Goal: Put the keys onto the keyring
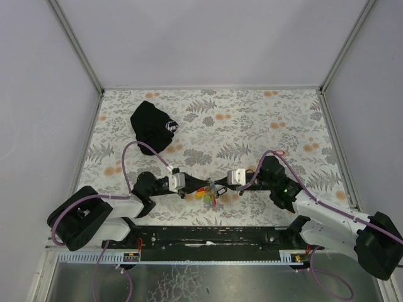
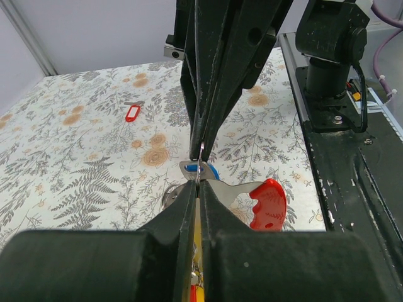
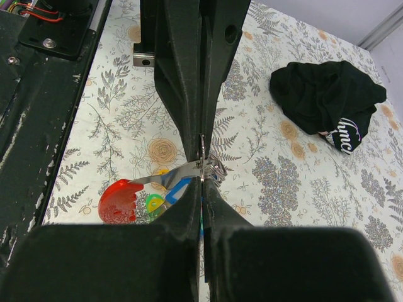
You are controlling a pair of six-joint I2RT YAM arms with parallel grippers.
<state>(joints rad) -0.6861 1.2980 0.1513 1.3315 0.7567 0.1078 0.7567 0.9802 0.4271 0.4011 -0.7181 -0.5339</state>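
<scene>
White script on the black cloth pouch [image 3: 324, 100], well beyond the right gripper [image 3: 202, 154] jaws, reads roughly "hmc", partly folded.

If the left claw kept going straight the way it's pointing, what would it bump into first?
The right gripper: the left gripper faces it tip to tip, and both seem to be pinching the keyring between them.

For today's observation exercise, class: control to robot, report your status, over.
Left hand and right hand shut on key bunch. One red tag lies apart. Black pouch far off, nothing blocking.
</scene>
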